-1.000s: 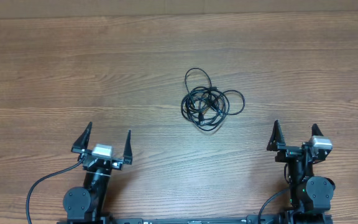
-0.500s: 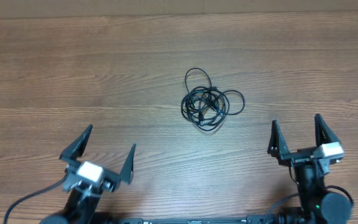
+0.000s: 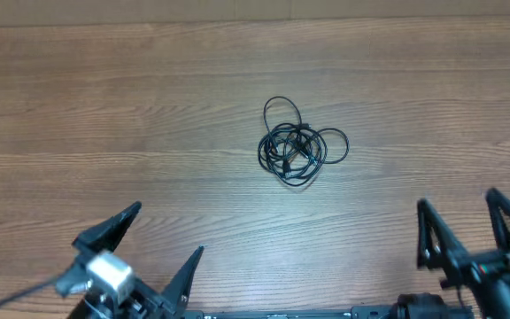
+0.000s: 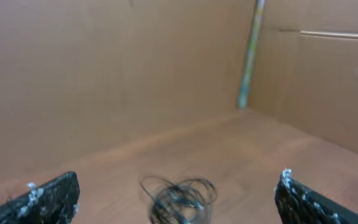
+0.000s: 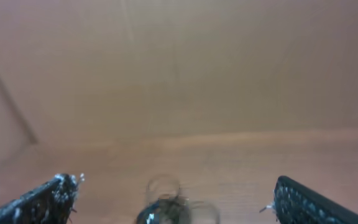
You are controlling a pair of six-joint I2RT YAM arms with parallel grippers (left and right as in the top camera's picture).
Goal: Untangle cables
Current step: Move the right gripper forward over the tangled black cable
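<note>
A knotted clump of thin black cables (image 3: 301, 152) lies on the brown wood-grain surface (image 3: 104, 106). 1 narrow loop stands out on the clump's far side and 1 rounder loop bulges toward the robot's right. The black 2-fingered left hand (image 3: 166, 232) is well apart from the clump, on its near side and toward the robot's left, with its fingers spread wide and holding no cable. The black 2-fingered right hand (image 3: 459, 200) is also well apart from the clump, on its near side and toward the robot's right, and its fingers are equally wide and hold no cable. In the left wrist view the clump (image 4: 180, 200) shows blurred and low, in line with the gap between the 2 fingers (image 4: 45, 199), whose tips carry pale specks. Beyond the clump a flat tan wall (image 4: 104, 74) rises from the surface. In the right wrist view the clump (image 5: 176, 210) is blurred too, sitting at the bottom edge in line with the gap between the spread fingers (image 5: 39, 202). The strands overlap too tightly to tell how many cables there are, and the plug ends cannot be made out.
</note>
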